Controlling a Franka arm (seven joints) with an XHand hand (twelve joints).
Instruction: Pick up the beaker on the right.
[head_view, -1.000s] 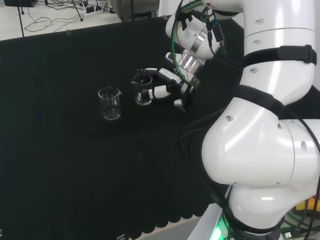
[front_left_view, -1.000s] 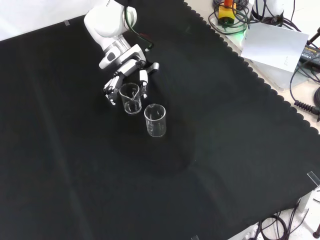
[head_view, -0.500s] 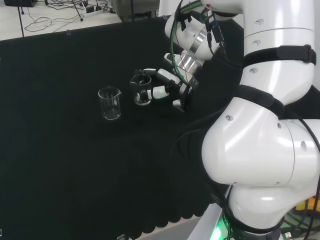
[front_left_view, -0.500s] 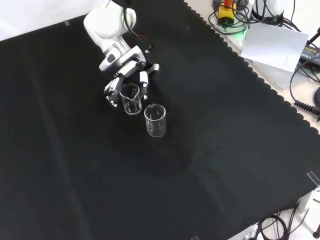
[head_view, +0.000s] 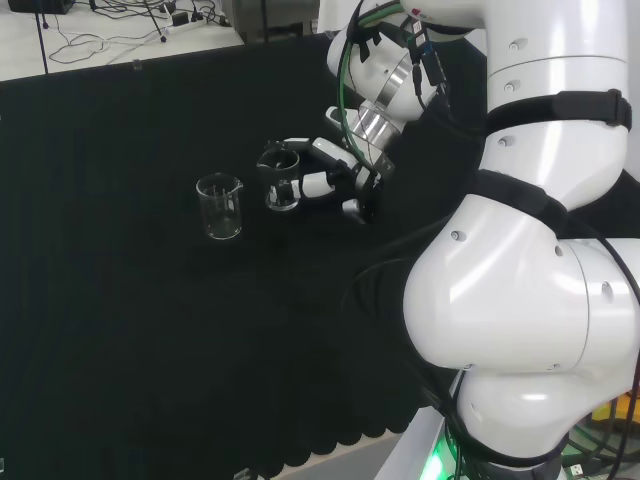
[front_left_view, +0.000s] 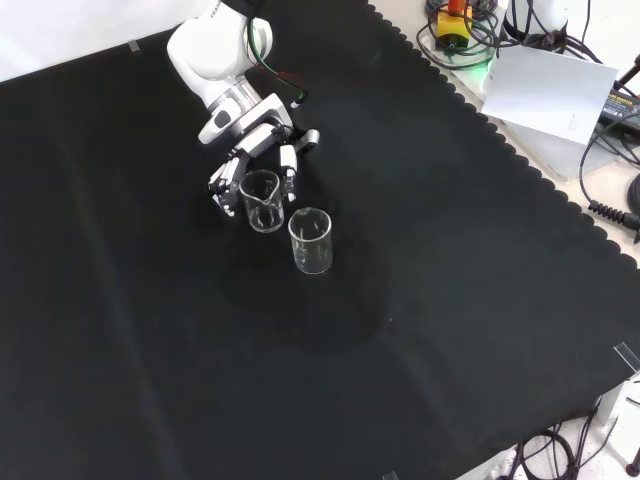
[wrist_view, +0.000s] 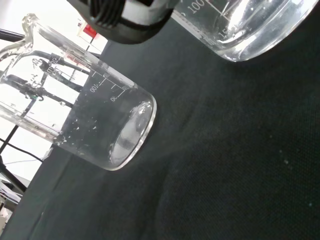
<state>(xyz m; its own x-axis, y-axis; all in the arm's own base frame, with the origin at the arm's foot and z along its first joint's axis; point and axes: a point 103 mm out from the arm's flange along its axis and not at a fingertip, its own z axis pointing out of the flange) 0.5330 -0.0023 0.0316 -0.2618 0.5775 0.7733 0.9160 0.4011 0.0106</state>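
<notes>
**Hand curled round the right-hand beaker**

In the head view we see two clear glass beakers on the black cloth (head_view: 120, 330). The beaker on the right (head_view: 282, 180) sits inside the hand (head_view: 335, 180), and the other beaker (head_view: 219, 206) stands upright just to its left, apart from the hand. The hand's black and white fingers (head_view: 292, 148) curl round the far side of the held beaker, and more of the hand wraps its near side, so we read the hand as closed round the glass. Whether the beaker's base touches the cloth we cannot tell from this view.

In the front view the hand (front_left_view: 262, 140) comes down from the top, below the white arm (front_left_view: 215, 45). The beaker on the right (front_left_view: 261, 199) shows here as the upper of the two, with fingers (front_left_view: 288, 165) on either side of its rim. The other beaker (front_left_view: 311, 240) stands just below and to the right of it, near but not touching.

In the wrist view we see the held beaker's base and printed scale (wrist_view: 240, 25) close up beside a blurred dark and white part of the hand (wrist_view: 125, 17). The other beaker (wrist_view: 85, 120) appears beyond it on the cloth, spout and graduations showing. The held beaker has clear liquid in it; the other looks empty
</notes>
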